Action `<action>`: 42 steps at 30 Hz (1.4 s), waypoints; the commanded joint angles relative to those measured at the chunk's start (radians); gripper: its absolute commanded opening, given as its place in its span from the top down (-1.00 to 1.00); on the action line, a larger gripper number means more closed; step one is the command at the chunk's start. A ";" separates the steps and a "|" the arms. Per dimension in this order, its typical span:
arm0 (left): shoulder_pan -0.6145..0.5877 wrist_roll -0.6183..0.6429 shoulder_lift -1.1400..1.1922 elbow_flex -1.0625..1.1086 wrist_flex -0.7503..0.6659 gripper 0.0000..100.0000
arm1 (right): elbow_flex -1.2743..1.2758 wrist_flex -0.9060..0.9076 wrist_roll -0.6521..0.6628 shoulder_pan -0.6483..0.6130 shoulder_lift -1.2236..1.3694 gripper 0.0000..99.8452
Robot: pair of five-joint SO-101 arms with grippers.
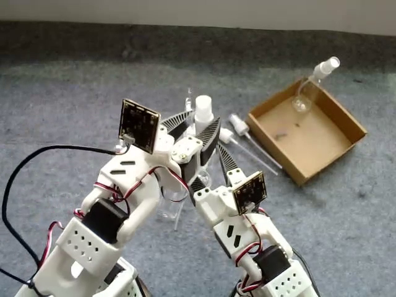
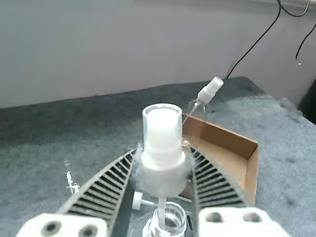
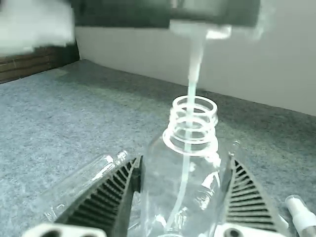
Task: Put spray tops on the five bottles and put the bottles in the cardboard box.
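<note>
My left gripper (image 1: 197,124) (image 2: 161,170) is shut on a white spray top (image 1: 203,110) (image 2: 161,148), held upright over a clear bottle (image 1: 204,176) (image 3: 190,163). My right gripper (image 1: 213,170) (image 3: 182,182) is shut on that bottle's body. The spray top's thin tube (image 3: 190,113) hangs down through the open neck (image 2: 168,222), and the cap stays above the threads. A cardboard box (image 1: 334,145) (image 2: 232,143) lies to the right. One bottle with a spray top (image 1: 312,83) (image 2: 210,91) leans on its far wall.
Two loose spray tops (image 1: 238,127) (image 3: 301,210) with long tubes lie on the grey carpet between the grippers and the box. A clear bottle (image 1: 168,207) (image 3: 84,182) lies on its side beside the arms. Another clear bottle (image 1: 189,99) lies on its side behind the grippers.
</note>
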 commanded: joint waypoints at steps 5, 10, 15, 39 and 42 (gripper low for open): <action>0.021 -0.012 -0.005 0.042 0.011 0.88 | 0.131 0.036 0.002 -0.010 -0.013 0.59; 0.021 -0.012 -0.005 0.061 0.014 0.88 | 0.131 0.064 0.002 -0.010 -0.013 0.59; 0.018 -0.014 -0.007 0.102 0.012 0.88 | 0.131 0.074 0.002 -0.010 -0.013 0.59; 0.039 -0.109 -0.338 0.375 0.006 0.88 | 0.131 0.076 0.002 0.065 -0.015 0.59; 0.045 -0.107 -0.338 0.383 -0.012 0.88 | 0.131 0.077 0.002 0.067 -0.015 0.59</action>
